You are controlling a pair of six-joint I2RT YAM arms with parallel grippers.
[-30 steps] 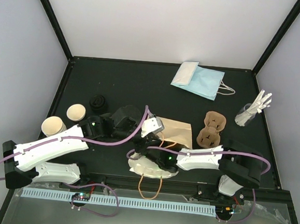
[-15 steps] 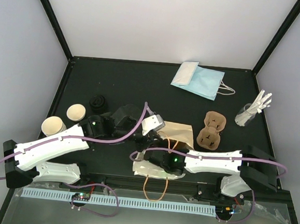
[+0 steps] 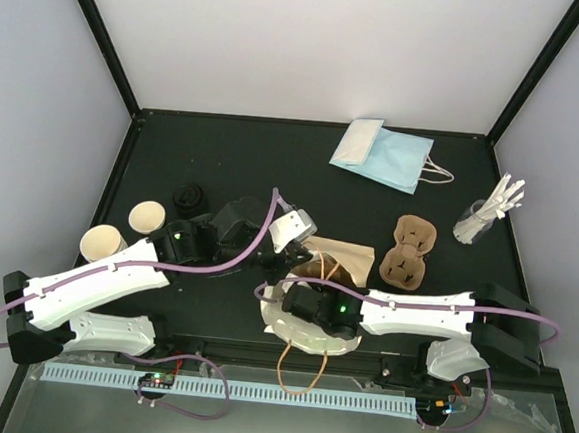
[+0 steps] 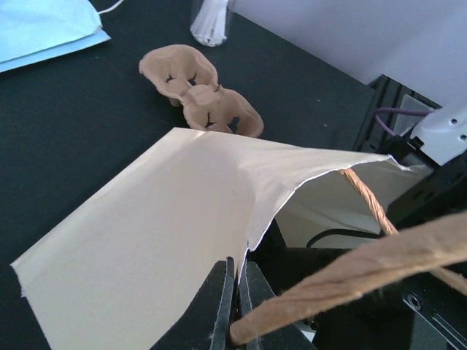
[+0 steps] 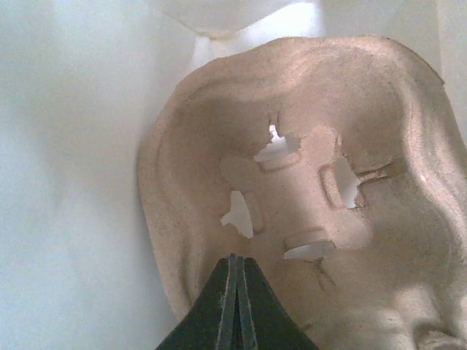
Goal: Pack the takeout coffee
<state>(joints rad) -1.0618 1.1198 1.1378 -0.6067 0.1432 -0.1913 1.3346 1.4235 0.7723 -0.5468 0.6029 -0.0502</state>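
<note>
Black table (image 3: 273, 165), left side: the takeout coffee (image 3: 188, 197) stands with its black lid up, just beside two lidless cups (image 3: 147, 215) and apart from the tan paper bag (image 4: 146, 233). At centre, the left hand (image 4: 235, 273) is clamped on the bag's mouth edge beside its twisted handle (image 4: 350, 273). The right hand (image 5: 235, 266), fingers pressed together, points at a pulp carrier (image 5: 292, 182) against a pale surface; whether it grips the carrier cannot be told.

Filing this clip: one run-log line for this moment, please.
left claw: shut on tan bag rim | right claw: shut, at pulp carrier | takeout coffee: not yet bagged
</note>
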